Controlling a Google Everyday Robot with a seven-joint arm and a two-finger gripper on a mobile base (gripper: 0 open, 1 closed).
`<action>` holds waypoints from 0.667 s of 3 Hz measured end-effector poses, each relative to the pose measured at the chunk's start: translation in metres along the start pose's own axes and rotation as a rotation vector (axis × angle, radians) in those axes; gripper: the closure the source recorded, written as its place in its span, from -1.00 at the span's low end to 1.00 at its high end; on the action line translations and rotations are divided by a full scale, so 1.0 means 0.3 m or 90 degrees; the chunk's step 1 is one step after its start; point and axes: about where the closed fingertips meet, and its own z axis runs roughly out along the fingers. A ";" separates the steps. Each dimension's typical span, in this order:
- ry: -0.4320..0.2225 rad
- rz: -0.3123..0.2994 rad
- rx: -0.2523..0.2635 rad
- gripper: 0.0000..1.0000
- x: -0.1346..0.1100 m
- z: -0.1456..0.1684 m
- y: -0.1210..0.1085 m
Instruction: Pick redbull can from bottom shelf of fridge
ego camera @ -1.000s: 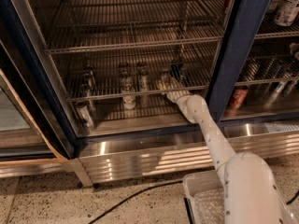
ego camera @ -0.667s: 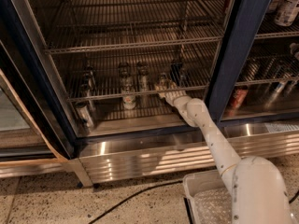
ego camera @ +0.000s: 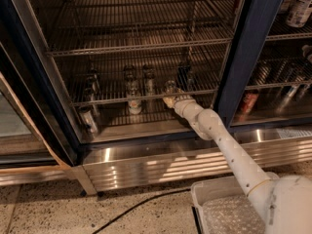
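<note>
Speckled stone floor (ego camera: pixel 44 211) in the near foreground, with a black cable (ego camera: pixel 129 212) trailing across it.

Camera view, one only:
- The fridge (ego camera: pixel 251 48) fills the far side. It has a dark blue frame, chrome wire racks and a ribbed stainless base (ego camera: pixel 161 162) along the bottom. A glass door (ego camera: pixel 12 123) stands open at far left.
- The upper rack (ego camera: pixel 136 45) carries nothing that can be made out.
- The bottom shelf (ego camera: pixel 109 95), the lowest wire rack, holds a loose row of cans.
- The redbull can (ego camera: pixel 169 87) stands upright near the front edge of the bottom shelf, right of centre, its shiny silver top catching the light.
- A darker can (ego camera: pixel 184 75) stands just right of it and further back. Two more cans (ego camera: pixel 129 73) and (ego camera: pixel 148 76) are to the left, and another pair (ego camera: pixel 92 80) is well off to the left.
- Below the rack, on the steel floor panel (ego camera: pixel 146 128), are a white-labelled can (ego camera: pixel 134 104) and a second can (ego camera: pixel 88 120) at left.
- The white arm (ego camera: pixel 229 152) rises from the robot body at near right and extends up and left into the fridge.
- The gripper (ego camera: pixel 169 101) is at the front edge of the bottom shelf, right at the base of the redbull can. The jaws are together, but I cannot tell whether there is contact.
- A white tray (ego camera: pixel 204 191) sits on the robot base, near right.
- The right-hand compartment, beyond the blue post, holds a red can (ego camera: pixel 249 102) on its lower rack.
</note>
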 end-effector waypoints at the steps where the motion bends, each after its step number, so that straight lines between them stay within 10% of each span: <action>1: 0.007 -0.018 0.002 1.00 -0.014 -0.072 0.015; 2: 0.022 -0.018 0.004 1.00 0.011 -0.125 0.008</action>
